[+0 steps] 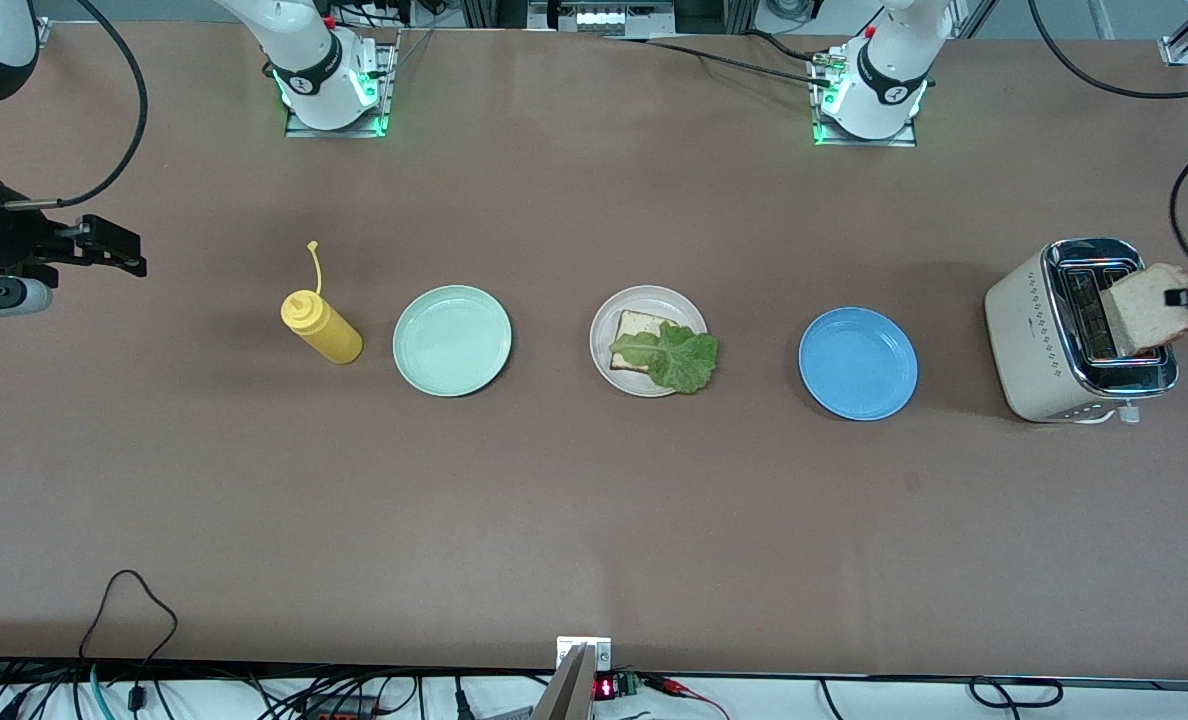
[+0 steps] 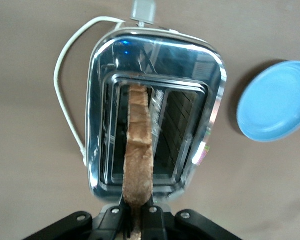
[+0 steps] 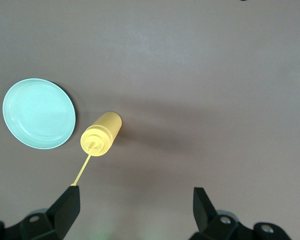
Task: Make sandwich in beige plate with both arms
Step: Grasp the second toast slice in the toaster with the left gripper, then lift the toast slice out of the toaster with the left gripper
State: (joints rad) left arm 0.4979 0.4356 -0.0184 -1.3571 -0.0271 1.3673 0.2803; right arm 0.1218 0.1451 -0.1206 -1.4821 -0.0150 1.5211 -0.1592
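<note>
Gripping the top edge of the bread slice [image 1: 1149, 308], the left gripper [image 2: 137, 216] was clamped tight on it right over the toaster [image 1: 1064, 345], the slice standing partly out of one slot. On the clock face of the front view, that toaster sat out at three o'clock from the beige plate [image 1: 605, 330], with the blue plate [image 1: 857, 363] between them. On the beige plate lay the first slice of bread [image 1: 636, 332] with a green lettuce leaf [image 1: 678, 355] draped over it, spilling past the rim toward five o'clock. So the sandwich was one slice short!

To do this step well, I'd judge a straight vertical lift was wanted, keeping the slice clear of the slot's wire guides, since a soft slice pinched at one edge could tear or swing.

Over at nine o'clock the right gripper [image 3: 136, 202] waited with its jaws spread wide and empty above the table, near the yellow squeeze bottle [image 1: 320, 326] and the mint-green plate [image 1: 452, 340].
</note>
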